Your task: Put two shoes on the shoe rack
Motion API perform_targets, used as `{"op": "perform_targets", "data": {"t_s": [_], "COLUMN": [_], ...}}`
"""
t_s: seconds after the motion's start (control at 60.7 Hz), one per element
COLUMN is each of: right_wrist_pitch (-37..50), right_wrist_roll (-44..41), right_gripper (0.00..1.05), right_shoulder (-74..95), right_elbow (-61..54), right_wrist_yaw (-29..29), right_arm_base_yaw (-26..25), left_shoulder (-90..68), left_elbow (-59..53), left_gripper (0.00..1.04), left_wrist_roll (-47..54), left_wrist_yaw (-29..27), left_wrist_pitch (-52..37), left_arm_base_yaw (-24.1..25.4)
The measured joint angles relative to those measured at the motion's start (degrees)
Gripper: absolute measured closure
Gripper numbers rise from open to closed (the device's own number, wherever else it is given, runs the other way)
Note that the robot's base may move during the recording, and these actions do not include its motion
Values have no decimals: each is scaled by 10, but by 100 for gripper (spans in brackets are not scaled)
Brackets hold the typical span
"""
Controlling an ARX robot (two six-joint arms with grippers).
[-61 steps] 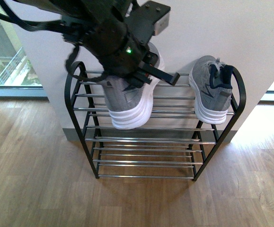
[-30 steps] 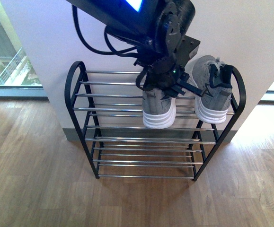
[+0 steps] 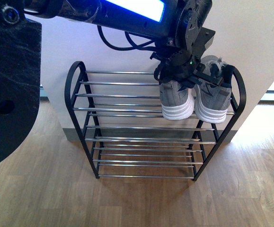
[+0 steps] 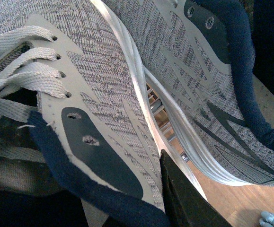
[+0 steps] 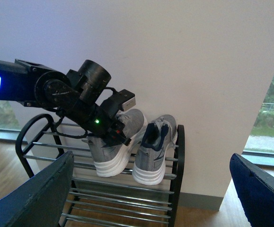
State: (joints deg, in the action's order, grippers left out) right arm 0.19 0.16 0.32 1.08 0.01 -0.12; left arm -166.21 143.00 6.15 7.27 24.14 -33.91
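Note:
The shoe rack stands against a white wall. One grey sneaker rests on the right end of its top tier, heel toward me. My left gripper is shut on the collar of a second grey sneaker, holding it right beside the first, its sole at the top bars. In the left wrist view the held grey sneaker and the resting one lie side by side, with one dark finger against the held shoe. My right gripper hangs open and empty in front of the shoe rack.
The lower tiers hold nothing. Wooden floor spreads in front, with windows to both sides of the wall. My left arm reaches across the top of the front view. A small pale blue object lies on the floor.
My left arm has carried the grey sneaker to the right along the top tier, from the rack's left-middle to right beside the other sneaker. The resting sneaker has not moved.

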Motion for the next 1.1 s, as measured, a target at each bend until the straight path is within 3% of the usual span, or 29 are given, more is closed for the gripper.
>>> {"op": "perform_targets", "data": {"t_s": [0.033, 0.132, 0.296, 0.461, 0.609, 0.84, 1.104], "right_wrist_pitch": [0, 0, 0, 0, 0, 0, 0], "right_wrist_roll": [0, 0, 0, 0, 0, 0, 0], "right_gripper": [9, 9, 9, 9, 9, 9, 9], "right_shoulder": [0, 0, 0, 0, 0, 0, 0], "right_elbow": [0, 0, 0, 0, 0, 0, 0], "right_wrist_yaw": [0, 0, 0, 0, 0, 0, 0], "right_arm_base_yaw": [0, 0, 0, 0, 0, 0, 0], "left_shoulder": [3, 37, 164, 277, 402, 604, 838], "left_elbow": [-12, -85, -238, -363, -521, -725, -905], "left_gripper": [102, 79, 39, 9, 9, 9, 9], "left_wrist_roll": [-1, -2, -10, -29, -41, -48, -61], "left_wrist_yaw": [0, -8, -83, -138, -202, -251, -300], "left_wrist_pitch": [-10, -51, -122, -183, -254, -322, -310], "left_arm_base_yaw": [0, -1, -3, 2, 17, 55, 98]}}
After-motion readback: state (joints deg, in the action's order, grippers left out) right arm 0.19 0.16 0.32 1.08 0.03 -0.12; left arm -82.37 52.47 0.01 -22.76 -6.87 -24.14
